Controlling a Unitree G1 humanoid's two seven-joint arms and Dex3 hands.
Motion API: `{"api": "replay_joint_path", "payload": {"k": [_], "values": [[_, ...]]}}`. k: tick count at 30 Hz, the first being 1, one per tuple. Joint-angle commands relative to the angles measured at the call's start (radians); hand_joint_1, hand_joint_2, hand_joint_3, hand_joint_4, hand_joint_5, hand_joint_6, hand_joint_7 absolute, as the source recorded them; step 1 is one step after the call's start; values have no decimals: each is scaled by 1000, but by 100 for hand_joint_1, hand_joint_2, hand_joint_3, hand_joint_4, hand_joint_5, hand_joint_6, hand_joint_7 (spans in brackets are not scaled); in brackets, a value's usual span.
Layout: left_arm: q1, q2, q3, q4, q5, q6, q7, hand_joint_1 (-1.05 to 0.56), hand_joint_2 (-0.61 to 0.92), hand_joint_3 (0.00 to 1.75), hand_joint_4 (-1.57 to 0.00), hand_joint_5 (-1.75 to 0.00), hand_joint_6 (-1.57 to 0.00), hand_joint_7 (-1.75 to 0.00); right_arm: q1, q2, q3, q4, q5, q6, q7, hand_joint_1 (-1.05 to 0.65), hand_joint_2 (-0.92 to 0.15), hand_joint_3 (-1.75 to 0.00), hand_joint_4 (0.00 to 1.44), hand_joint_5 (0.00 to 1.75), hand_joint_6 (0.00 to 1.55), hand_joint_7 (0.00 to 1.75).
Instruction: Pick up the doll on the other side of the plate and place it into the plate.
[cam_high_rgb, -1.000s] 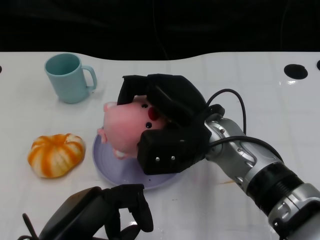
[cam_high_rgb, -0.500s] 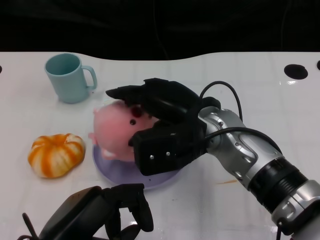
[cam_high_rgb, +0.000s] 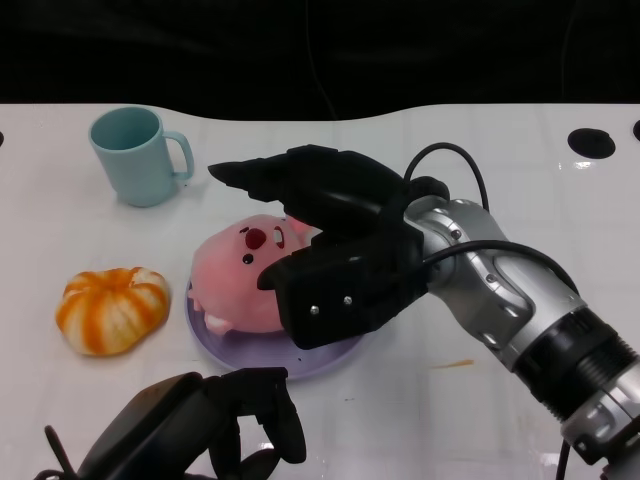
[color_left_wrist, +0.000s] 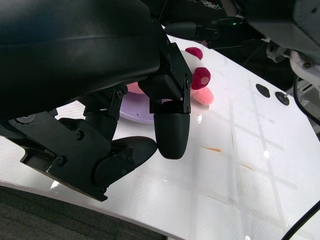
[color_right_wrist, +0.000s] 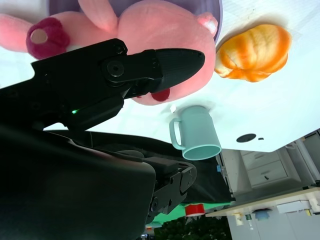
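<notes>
Head view, near edge first: left hand (cam_high_rgb: 200, 425) sits low at the table's (cam_high_rgb: 480, 180) front edge, fingers curled in, nothing in them. Left wrist view agrees: fingers (color_left_wrist: 170, 132) bent inward over bare tabletop, holding nothing.

Next out: lavender plate (cam_high_rgb: 300, 362) just beyond the left hand. Pink doll (cam_high_rgb: 235, 280) lies in the plate, face up, pale ear hanging over the plate's left rim. Orange pumpkin (cam_high_rgb: 110, 308) is beside the plate on its left, small gap, not touching.

Right hand (cam_high_rgb: 330, 250) is over the right side of the doll and plate. Thumb-side block is low, in front of the doll; long fingers (cam_high_rgb: 270, 175) reach out above and past the doll's head. Fingers spread, a gap shows between them and the plush in head view. Right wrist view: one finger (color_right_wrist: 165, 65) crosses in front of the doll (color_right_wrist: 150, 35); can't tell if it touches. Reads as released, hand apart.

Far: teal mug (cam_high_rgb: 135, 155) upright at far left, handle toward the plate, well apart from it.
</notes>
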Motion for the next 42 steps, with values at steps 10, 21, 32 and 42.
{"api": "replay_joint_path", "payload": {"k": [10,21,32,42], "values": [[-4,12,14,4,-4,-13,4,-19,59,101,-70,-163,-69,-129,104,-132,-48,-195,62,-25,65,-96,-92,-30,0,23,9,2],[-10,22,13,2,11,-3,-4,-20,58,104,-70,-162,-69,-129,300,-277,-172,-370,192,-117,82,-70,-92,-18,3,66,26,9],[-11,23,9,-7,21,10,-3,-17,57,104,-71,-160,-70,-128,496,-352,-301,-530,311,-91,103,-38,-89,-8,43,83,67,25],[-15,28,9,-12,22,19,-5,-17,59,102,-70,-161,-69,-128,623,-400,-387,-680,421,69,203,-3,-52,-97,78,137,104,54]]}}
